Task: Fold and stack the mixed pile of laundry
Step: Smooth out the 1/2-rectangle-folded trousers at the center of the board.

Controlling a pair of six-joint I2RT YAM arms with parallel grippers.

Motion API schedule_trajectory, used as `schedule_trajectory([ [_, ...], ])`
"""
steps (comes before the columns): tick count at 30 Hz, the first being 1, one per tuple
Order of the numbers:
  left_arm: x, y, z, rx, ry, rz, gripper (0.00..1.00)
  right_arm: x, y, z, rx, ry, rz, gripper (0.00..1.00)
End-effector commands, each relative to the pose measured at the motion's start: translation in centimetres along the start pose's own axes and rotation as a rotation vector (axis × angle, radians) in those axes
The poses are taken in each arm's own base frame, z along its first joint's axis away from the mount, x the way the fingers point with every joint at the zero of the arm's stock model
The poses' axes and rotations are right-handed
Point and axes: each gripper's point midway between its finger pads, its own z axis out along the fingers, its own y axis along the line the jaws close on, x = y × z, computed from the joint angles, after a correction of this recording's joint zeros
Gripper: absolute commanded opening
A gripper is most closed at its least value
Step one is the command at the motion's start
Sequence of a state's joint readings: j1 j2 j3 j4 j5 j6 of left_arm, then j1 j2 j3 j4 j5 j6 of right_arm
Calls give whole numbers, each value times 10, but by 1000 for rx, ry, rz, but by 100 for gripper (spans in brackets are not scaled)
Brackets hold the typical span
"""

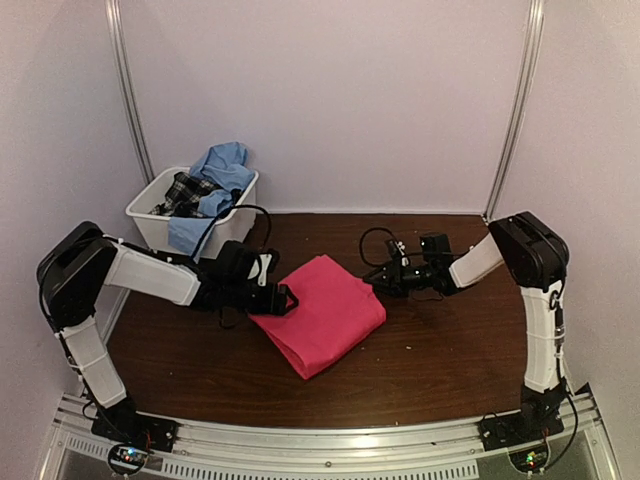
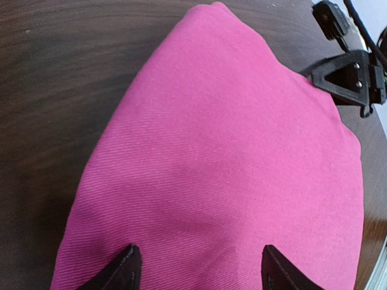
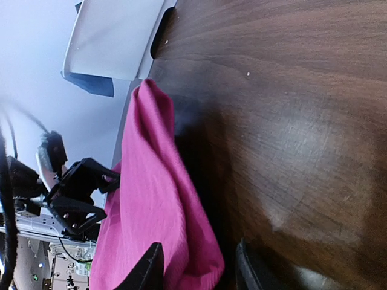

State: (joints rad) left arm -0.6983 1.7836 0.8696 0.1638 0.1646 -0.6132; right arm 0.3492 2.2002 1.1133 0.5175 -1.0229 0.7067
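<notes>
A bright pink-red cloth [image 1: 322, 312] lies folded in a rough square on the dark wooden table [image 1: 450, 350]. My left gripper [image 1: 290, 300] is at its left edge, open, with both fingertips spread over the fabric [image 2: 224, 151] and nothing pinched between them [image 2: 199, 249]. My right gripper [image 1: 377, 280] is at the cloth's right corner, also open [image 3: 199, 244]. One of its fingers lies over the cloth's edge [image 3: 151, 193] and the other over bare wood, with a gap beside the fabric. The rest of the laundry pile, a light blue shirt [image 1: 225, 165] and a plaid garment [image 1: 185, 190], sits in the tub.
A white plastic tub [image 1: 145, 215] stands at the table's back left corner, with the blue shirt hanging over its front wall. Pale walls close in the back and both sides. The table's near edge meets the metal rail [image 1: 330, 450] carrying the arm bases.
</notes>
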Motion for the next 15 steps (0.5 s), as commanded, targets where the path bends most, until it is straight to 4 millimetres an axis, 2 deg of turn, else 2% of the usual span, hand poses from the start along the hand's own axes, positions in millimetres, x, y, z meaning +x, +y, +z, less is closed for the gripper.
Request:
schedule_trajectory([
  [1, 26, 50, 5, -126, 125, 4, 74, 21, 11, 0, -52, -8, 42, 40],
  [3, 16, 42, 12, -95, 133, 47, 75, 23, 21, -9, -35, -19, 7, 40],
  [5, 4, 30, 9, -54, 109, 74, 75, 20, 33, -21, 14, -31, -54, 40],
  [9, -31, 17, -21, -18, 23, 83, 75, 8, 56, -46, 164, -56, -195, 42],
  [11, -41, 13, -39, -3, -2, 77, 75, 4, 76, -58, 194, -76, -255, 44],
  [13, -47, 11, -54, -2, -27, 72, 75, 6, 91, -58, 213, -67, -304, 45],
  [15, -47, 13, -65, 3, -41, 52, 75, 19, 106, -47, 219, -23, -350, 45],
])
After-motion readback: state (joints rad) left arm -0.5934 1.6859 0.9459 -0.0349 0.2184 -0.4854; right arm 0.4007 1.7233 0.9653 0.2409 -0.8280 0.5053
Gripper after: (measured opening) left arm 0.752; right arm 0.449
